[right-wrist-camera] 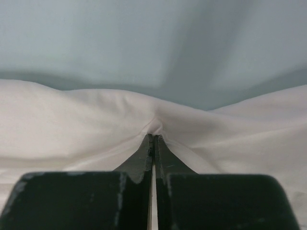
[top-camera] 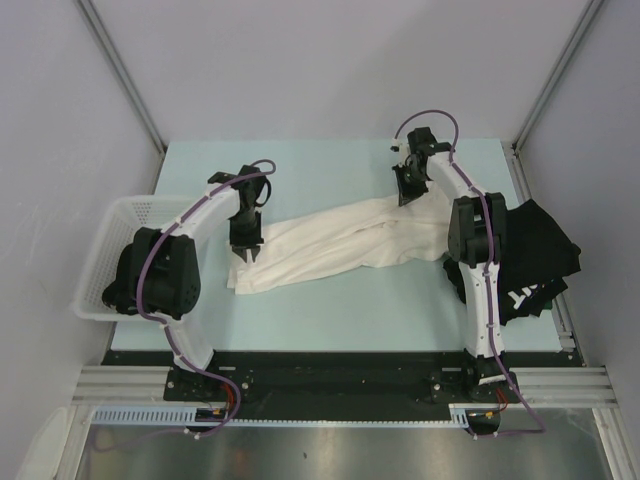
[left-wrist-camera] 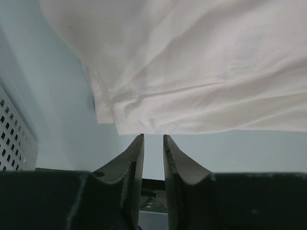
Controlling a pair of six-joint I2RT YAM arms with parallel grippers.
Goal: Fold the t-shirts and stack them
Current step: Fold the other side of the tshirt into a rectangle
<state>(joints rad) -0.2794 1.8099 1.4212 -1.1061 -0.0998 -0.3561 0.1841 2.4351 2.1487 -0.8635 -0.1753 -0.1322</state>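
Right gripper (right-wrist-camera: 153,137): jaws clenched on a pinch of the cream-white t-shirt (right-wrist-camera: 72,124), with cloth puckered at the tips and spreading to both sides. Left gripper (left-wrist-camera: 153,138): jaws narrowly apart and empty, the shirt's hem just ahead of the tips. Advised: the left should take a full bite of hem before either arm lifts, so the shirt spreads evenly. Black t-shirts (top-camera: 535,255) lie heaped to the right of the right gripper.

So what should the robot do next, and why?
Probably ease the left gripper forward and close it on the edge of the white t-shirt. The left jaws stand open and empty just short of that edge, while the right gripper is pinching the cloth.
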